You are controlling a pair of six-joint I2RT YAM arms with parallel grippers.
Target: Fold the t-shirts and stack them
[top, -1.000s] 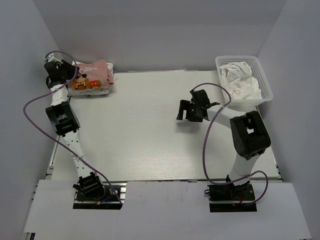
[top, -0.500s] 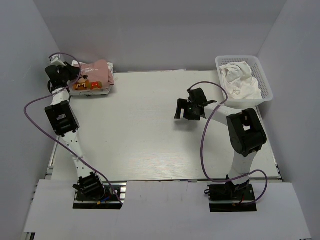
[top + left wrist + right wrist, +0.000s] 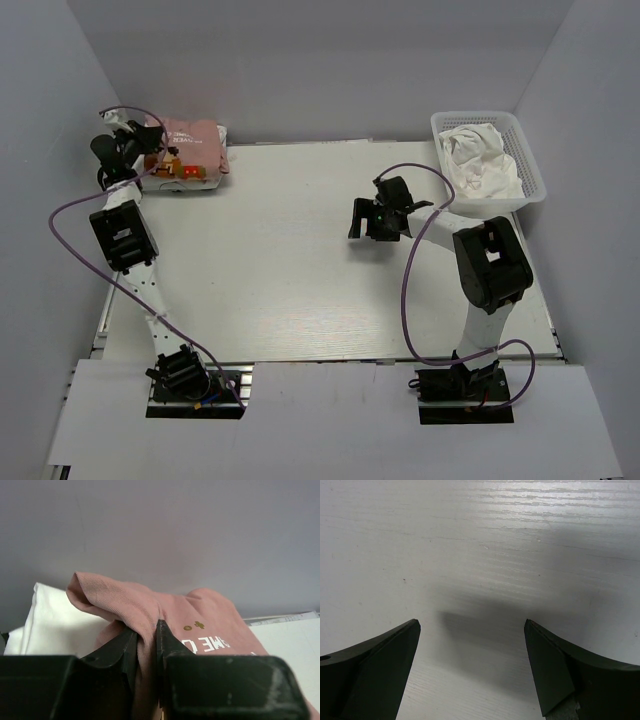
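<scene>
The dusty-pink t-shirt (image 3: 190,138) with its pixel print lies folded on a white folded t-shirt (image 3: 205,182) at the table's far left corner. My left gripper (image 3: 150,150) is shut on a fold of the pink t-shirt (image 3: 150,615) at its left edge; white lettering shows to the right of the fingers, and the white t-shirt (image 3: 55,615) lies below at left. More white t-shirts (image 3: 482,160) lie crumpled in the basket. My right gripper (image 3: 368,222) hangs open and empty over bare table (image 3: 480,555) at mid right.
A white plastic basket (image 3: 535,180) stands at the far right corner. Grey walls close in the table on the left, back and right. Purple cables loop beside both arms.
My left gripper has risen a little with the pink t-shirt's edge. My right gripper shifted slightly left.
</scene>
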